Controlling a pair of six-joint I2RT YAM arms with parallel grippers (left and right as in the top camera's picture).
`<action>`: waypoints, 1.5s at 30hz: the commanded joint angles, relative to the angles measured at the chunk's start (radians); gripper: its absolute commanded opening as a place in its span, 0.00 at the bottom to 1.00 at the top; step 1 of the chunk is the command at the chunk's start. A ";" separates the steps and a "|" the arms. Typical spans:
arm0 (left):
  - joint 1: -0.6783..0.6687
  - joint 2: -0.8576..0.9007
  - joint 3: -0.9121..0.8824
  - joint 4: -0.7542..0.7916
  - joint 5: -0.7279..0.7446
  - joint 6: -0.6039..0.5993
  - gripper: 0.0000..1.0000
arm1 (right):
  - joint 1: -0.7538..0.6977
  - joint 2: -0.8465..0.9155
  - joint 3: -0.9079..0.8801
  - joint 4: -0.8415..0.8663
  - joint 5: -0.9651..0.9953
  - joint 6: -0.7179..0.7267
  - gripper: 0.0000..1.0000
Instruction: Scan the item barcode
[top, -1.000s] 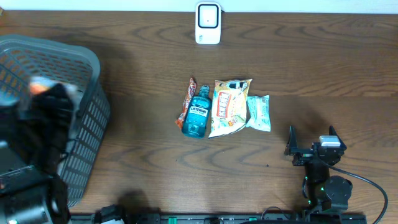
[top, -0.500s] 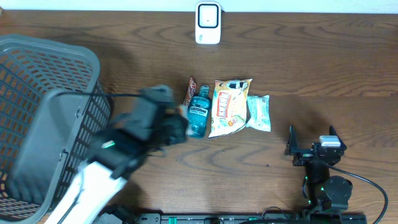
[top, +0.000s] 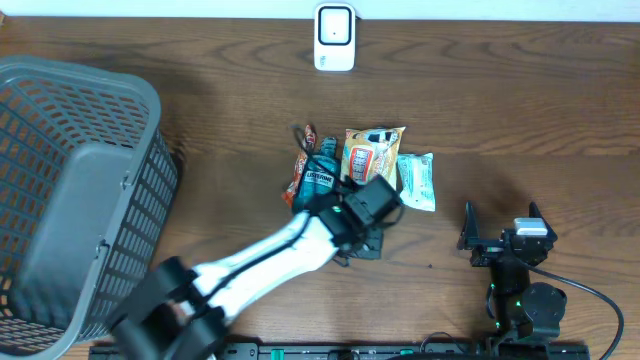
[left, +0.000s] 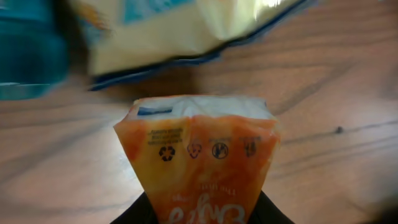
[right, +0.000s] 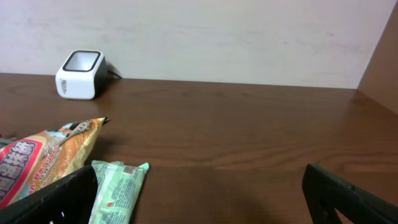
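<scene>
Your left arm has swung from the basket (top: 150, 170) across to the cluster in the middle of the counter (top: 520, 100). The left gripper (top: 372, 200) is closed part-way on an orange pouch (left: 199, 163), pinching its lower end. So the item is in hand, near the yellow snack bag (top: 372, 160) and blue bottle (top: 316, 185), well apart from the scanner (top: 334, 38) at the far edge. It is glossy, crinkled film with a flat sealed top; no barcode shows. Your right gripper (top: 500, 235) stands wide open, empty.
</scene>
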 joint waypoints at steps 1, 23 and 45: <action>-0.019 0.064 -0.001 0.044 -0.022 -0.020 0.29 | 0.004 -0.005 -0.001 -0.003 0.001 -0.005 0.99; 0.063 -0.216 0.076 -0.032 -0.165 0.185 1.00 | 0.004 -0.005 -0.001 -0.003 0.001 -0.005 0.99; 0.451 -0.583 0.424 0.377 -0.887 0.965 0.99 | 0.004 -0.005 -0.001 -0.003 0.001 -0.005 0.99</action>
